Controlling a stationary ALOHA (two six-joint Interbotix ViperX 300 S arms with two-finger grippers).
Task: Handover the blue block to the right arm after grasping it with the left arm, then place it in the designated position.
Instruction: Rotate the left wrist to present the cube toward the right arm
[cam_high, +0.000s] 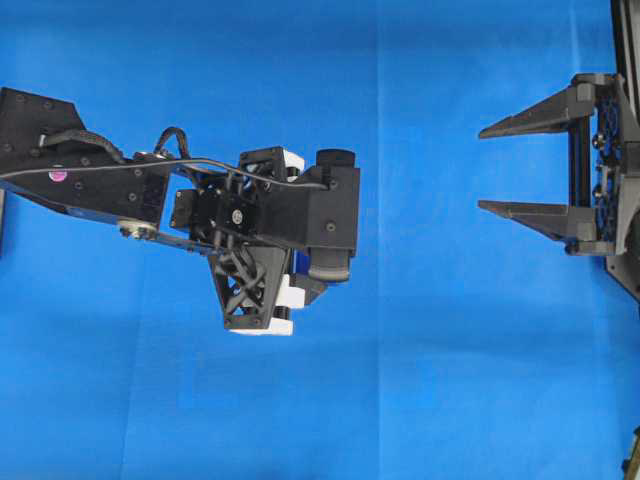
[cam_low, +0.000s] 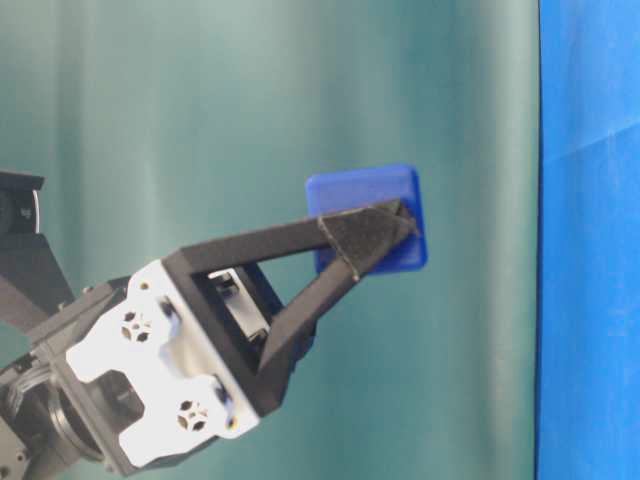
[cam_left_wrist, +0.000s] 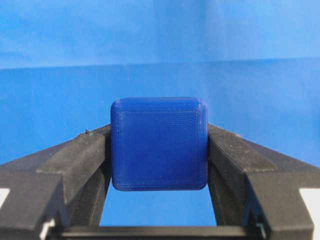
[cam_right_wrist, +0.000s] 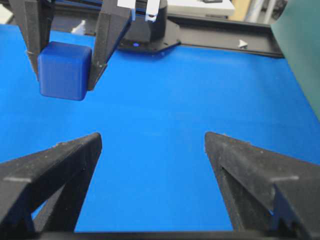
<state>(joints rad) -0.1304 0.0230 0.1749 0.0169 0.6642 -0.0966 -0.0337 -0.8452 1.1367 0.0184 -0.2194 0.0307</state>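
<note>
The left arm's gripper (cam_left_wrist: 159, 150) clamps the blue block (cam_left_wrist: 159, 144) between its two black fingers (cam_left_wrist: 82, 155), holding it in the air above the blue cloth (cam_high: 420, 380), left of the cloth's middle in the overhead view. Near the cloth's right edge, the right arm's gripper (cam_high: 497, 168) stands with jaws spread wide and empty, well apart from the block.

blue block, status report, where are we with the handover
Left pincer shut on blue block, lifted off the cloth. Right pincer open, empty, apart from block. Nothing between them.
</note>
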